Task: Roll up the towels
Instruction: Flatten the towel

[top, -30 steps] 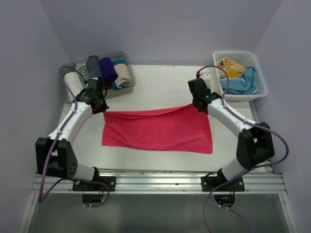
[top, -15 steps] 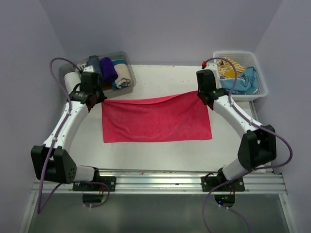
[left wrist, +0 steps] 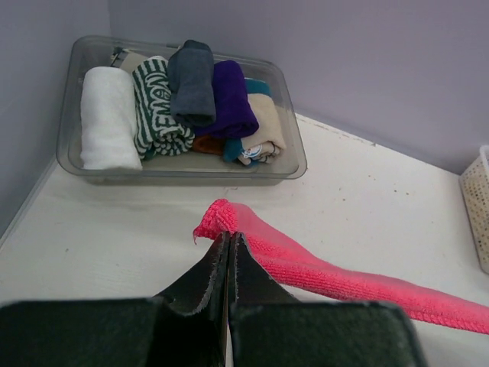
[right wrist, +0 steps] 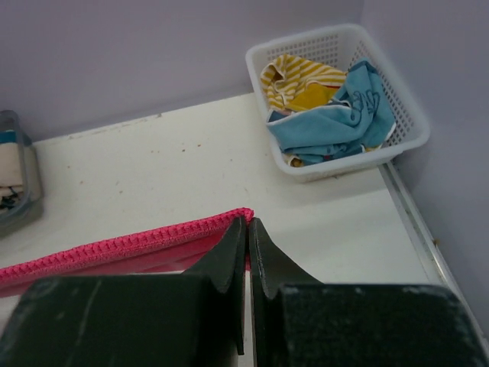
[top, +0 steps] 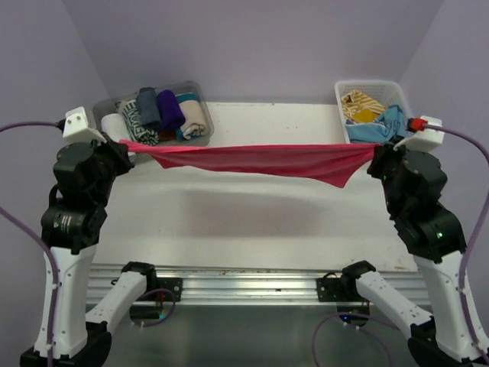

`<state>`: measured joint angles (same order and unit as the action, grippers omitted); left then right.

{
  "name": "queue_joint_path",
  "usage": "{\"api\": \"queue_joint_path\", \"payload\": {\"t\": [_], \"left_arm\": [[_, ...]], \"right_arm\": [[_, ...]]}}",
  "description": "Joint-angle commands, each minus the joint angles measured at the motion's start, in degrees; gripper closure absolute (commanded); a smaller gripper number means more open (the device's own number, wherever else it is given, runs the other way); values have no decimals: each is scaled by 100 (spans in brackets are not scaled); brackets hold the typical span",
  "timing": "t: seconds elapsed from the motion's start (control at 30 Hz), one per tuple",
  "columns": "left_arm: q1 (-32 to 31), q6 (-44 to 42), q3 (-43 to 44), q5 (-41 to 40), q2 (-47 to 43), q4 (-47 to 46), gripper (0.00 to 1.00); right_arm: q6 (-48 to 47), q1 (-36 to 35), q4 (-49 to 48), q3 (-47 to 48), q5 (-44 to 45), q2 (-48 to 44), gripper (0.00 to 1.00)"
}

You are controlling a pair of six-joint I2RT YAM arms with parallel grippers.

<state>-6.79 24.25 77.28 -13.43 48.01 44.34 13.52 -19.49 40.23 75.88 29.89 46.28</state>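
One towel (top: 252,159), taut between left hand (left wrist: 229,238), right hand (right wrist: 248,223)

A clear tray (top: 200,95) sits at the table's (top: 252,222) eleven o'clock, a white basket (top: 367,82) at one o'clock, well apart.

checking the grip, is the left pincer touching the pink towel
Touching: left wrist view shows the left pincer shut on a corner of the pink towel.

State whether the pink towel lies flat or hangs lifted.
Lifted: the pink towel hangs stretched above the table, a corner pinched in the left fingers and right fingers.
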Motion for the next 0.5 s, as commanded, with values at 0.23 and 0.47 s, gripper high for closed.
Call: {"api": "queue_joint_path", "payload": {"t": [0.23,0.47], "left_arm": [[46,-52,1254,-458,-635,1375,100],[11,9,720,-872,-354,1464,100]], "right_arm": [[212,15,1944,990,-1,-770,100],[380,15,1664,-89,26,-621,100]]}}
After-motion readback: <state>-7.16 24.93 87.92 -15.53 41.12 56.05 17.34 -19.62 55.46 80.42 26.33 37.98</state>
